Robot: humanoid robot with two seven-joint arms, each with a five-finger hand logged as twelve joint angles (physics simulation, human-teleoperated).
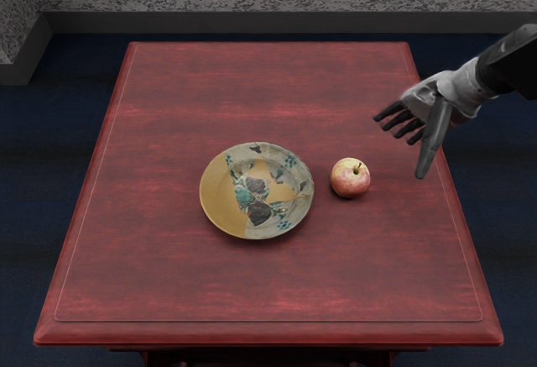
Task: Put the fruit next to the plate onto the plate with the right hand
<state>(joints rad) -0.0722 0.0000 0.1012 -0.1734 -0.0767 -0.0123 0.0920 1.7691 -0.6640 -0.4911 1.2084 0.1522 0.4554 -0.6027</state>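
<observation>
just right of the plate, the apple (350, 177) sits upright on the red wooden table (168, 283), stem up, close to the rim but not touching it. the patterned plate (220, 203), ochre with grey-green and dark painted shapes, holds nothing. the right hand (419, 119) hangs over the table's right side, above and to the right of the apple and clear of it, fingers spread and loose, grasping nothing; its arm enters from the upper right edge. the left arm does not show. judging from this, nothing of the task is done yet: the reach down to the apple, the grasp, the lift, the carry to the plate and the release all remain.
</observation>
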